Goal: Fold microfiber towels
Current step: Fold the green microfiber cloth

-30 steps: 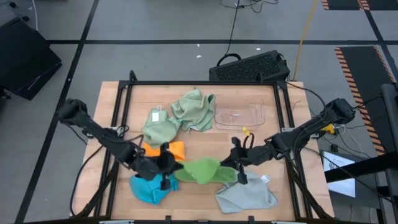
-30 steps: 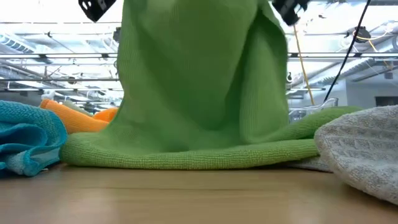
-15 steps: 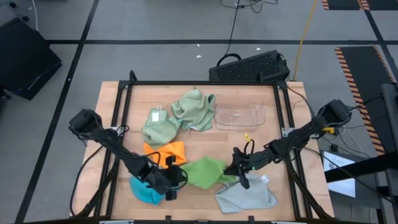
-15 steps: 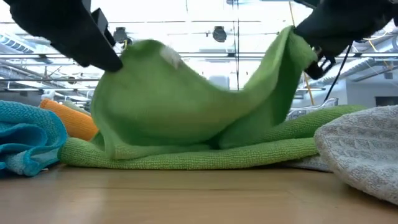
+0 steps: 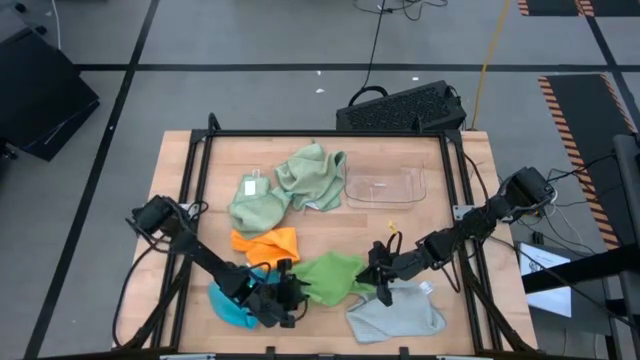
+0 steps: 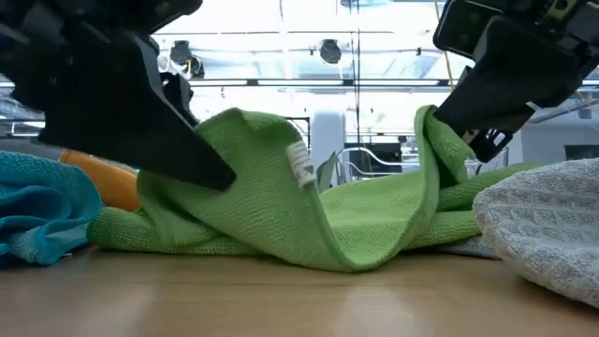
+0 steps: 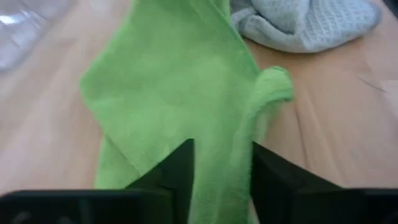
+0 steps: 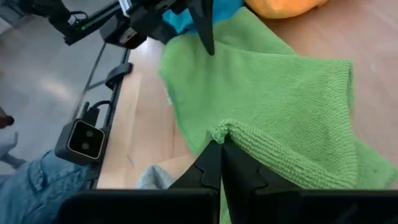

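Both my pincers are low on the bright green towel (image 5: 330,277), which lies at the front middle of the surface (image 5: 320,215), between the blue towel (image 5: 232,305) and the grey towel (image 5: 395,318).

Right pincer (image 8: 219,140) is clamped shut on a pinch of the green towel's edge. Left pincer (image 7: 221,158) has its fingers parted with green cloth lying between them; I can't tell whether it is gripping the cloth or has let go.

The low view shows the fold half laid: one hump near my left pincer, a raised corner under the right, a sag between.

Risks from here:
- If one side is free while the right holds, any pull from the right drags the whole towel sideways and the fold skews.
- Cloth snagging on a left finger (image 7: 171,177) as I lift would flip that corner back open. Microfiber clings.
- The raised corner may flop the wrong way when let go, leaving a crumpled edge rather than a flat one.
- The grey towel sits touching or just beside the green one's right end; a low sweep could bunch both together.
- The orange towel (image 5: 265,243) lies just behind the fold and may catch.

Pale green towels (image 5: 290,190) sit further back, well clear.
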{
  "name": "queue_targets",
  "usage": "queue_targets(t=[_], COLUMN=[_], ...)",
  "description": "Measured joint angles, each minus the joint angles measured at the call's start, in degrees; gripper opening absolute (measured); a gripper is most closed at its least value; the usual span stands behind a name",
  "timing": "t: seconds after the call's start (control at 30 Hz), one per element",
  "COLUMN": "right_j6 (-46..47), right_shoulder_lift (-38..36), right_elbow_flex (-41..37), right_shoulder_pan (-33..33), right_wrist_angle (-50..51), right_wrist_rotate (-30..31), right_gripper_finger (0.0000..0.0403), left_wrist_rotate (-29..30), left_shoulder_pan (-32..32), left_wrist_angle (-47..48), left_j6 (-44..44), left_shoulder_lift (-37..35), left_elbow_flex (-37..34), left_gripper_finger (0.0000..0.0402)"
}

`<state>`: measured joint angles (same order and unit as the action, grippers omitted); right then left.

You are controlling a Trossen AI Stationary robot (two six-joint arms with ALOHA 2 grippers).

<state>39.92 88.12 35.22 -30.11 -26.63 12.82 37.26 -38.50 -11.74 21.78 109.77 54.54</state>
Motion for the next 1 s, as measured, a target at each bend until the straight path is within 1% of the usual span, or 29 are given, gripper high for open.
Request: queue_targets(t=[0.1,0.17,0.2,0.27,0.4,0.47,0.53,0.6,0.67,0.73,0.77,0.8,0.87,0.9,1.0], right_j6=[-0.02,-0.02,-0.05,-0.34,-2.02,-3.26,-5.46,-8.19,-10.52,-12.47,-13.45,-14.46,-16.02,-15.98,-13.45], right_shoulder_lift=[-0.02,-0.02,-0.02,-0.02,-0.02,-0.02,-0.02,-0.02,-0.02,-0.03,-0.04,-0.02,-0.02,-0.02,-0.05], right_elbow_flex=[0.0,0.0,0.0,0.0,0.0,0.0,0.0,0.0,0.0,0.0,0.0,0.0,0.0,-0.09,-1.02], right_shoulder_pan=[0.0,0.0,-0.02,-0.02,-0.02,-0.02,0.0,0.0,0.0,0.0,0.0,0.0,0.01,0.15,0.9], right_wrist_angle=[-0.22,-0.13,-0.12,-0.15,-0.16,-0.07,-0.11,-0.02,0.34,1.58,2.43,2.93,2.83,2.39,1.42], right_wrist_rotate=[-0.51,-0.83,-0.84,-0.88,-0.96,-0.98,-0.92,-0.9,-0.84,-0.78,-0.72,-0.71,-0.01,0.89,-0.18], right_gripper_finger=[0.0,0.0,0.0,0.0,0.0,0.0,0.0,0.0,0.0,0.0,0.0,0.0,0.0,0.0,0.0], left_wrist_rotate=[6.3,10.16,10.95,10.77,4.64,0.0,-2.75,-3.07,-3.03,-3.97,-5.48,-6.77,-9.79,-11.63,-17.89], left_shoulder_pan=[-0.97,-1.76,-1.99,-2.11,-0.91,-0.07,0.52,0.96,1.83,3.33,4.18,5.14,7.01,7.86,10.16], left_wrist_angle=[-6.03,-10.33,-12.4,-15.31,-17.66,-18.04,-17.11,-14.7,-10.56,-6.8,-4.52,-2.75,-0.29,0.73,1.9], left_j6=[-3.52,-8.62,-11.72,-16.93,-23.26,-25.01,-26.38,-27.61,-27.65,-24.91,-22.4,-19.55,-14.06,-11.67,-6.15], left_shoulder_lift=[1.18,1.59,1.66,1.64,1.64,1.64,1.64,1.48,0.42,-1.38,-2.47,-3.42,-5.23,-6.16,-7.7], left_elbow_flex=[0.02,0.02,0.04,0.07,0.07,0.07,0.07,0.07,0.07,0.07,0.07,0.07,0.07,0.07,0.09], left_gripper_finger=[0.0188,0.021,0.0219,0.023,0.023,0.0217,0.0188,0.0145,0.0093,0.0037,0.002,0.0012,0.0013,0.0014,0.0007])
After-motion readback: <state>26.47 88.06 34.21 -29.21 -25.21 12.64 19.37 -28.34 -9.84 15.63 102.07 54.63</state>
